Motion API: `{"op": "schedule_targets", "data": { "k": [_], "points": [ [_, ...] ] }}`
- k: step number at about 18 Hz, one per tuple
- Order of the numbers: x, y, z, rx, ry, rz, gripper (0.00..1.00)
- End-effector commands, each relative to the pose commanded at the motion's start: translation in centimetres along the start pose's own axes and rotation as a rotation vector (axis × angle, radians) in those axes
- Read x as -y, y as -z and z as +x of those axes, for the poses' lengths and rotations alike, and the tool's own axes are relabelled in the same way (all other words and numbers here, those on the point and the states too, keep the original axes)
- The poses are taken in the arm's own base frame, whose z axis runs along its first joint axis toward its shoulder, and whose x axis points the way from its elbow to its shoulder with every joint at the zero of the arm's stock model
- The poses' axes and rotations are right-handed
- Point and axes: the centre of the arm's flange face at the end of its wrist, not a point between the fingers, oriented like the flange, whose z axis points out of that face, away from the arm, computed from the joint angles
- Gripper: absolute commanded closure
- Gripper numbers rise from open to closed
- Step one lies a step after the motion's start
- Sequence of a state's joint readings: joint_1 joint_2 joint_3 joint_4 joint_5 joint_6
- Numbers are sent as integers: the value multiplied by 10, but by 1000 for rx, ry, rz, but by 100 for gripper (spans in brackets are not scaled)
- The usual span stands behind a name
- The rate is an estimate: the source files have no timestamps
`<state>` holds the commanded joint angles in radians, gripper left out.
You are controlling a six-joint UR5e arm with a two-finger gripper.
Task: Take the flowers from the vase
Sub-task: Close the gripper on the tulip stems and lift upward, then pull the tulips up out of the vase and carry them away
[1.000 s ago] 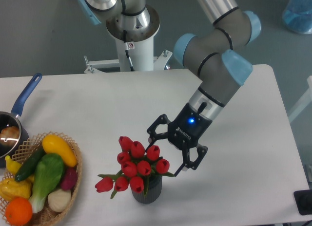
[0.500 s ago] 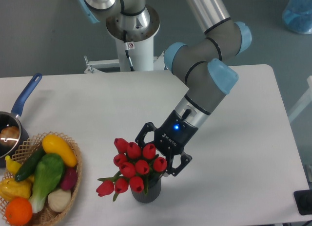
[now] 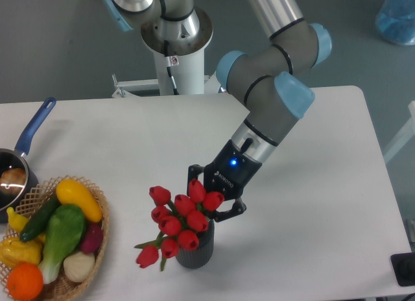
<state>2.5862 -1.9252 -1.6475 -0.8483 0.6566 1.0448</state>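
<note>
Near the bottom centre of the frame we see the vase [image 3: 194,249], a small dark ribbed cylinder standing upright on the white tabletop [image 3: 324,184]. It holds the flowers [image 3: 180,222], a bunch of red tulip buds on green stems that spreads wider than the vase mouth; one bud droops low to the left of the vase, and another sticks out at the upper left of the bunch.

Coming down from the upper right, the arm brings the gripper [image 3: 213,200] right into the upper right side of the bunch. Its dark fingers sit among the topmost buds, with one finger showing at the upper left of those buds and a curved one at their right. We judge the gripper clenched on the flowers, though the buds hide the actual contact. A blue light glows on the gripper body.

At the lower left of the frame stands a wicker basket [image 3: 97,236], partly cut by the edge. It is filled with vegetables: a yellow squash [image 3: 78,199] on top, a dark green cucumber [image 3: 40,218], a pale green leafy vegetable [image 3: 63,233], a purple piece, a whitish bulb [image 3: 78,266], and an orange fruit [image 3: 26,281] at the bottom.

At the left edge, just above the basket, we see a metal saucepan [image 3: 11,178] with a blue handle [image 3: 35,127] pointing up and to the right; something pale and brown lies inside it, too cropped to name.
</note>
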Motion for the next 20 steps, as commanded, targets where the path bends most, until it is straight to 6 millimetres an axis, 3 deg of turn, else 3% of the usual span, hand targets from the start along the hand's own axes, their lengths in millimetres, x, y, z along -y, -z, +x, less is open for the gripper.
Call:
{"op": "schedule_targets", "data": {
  "k": [4, 15, 20],
  "points": [
    [15, 14, 5, 1, 53, 44, 100],
    [89, 70, 27, 8, 86, 183, 100],
    [104, 100, 26, 20, 78, 239, 100]
  ]
}}
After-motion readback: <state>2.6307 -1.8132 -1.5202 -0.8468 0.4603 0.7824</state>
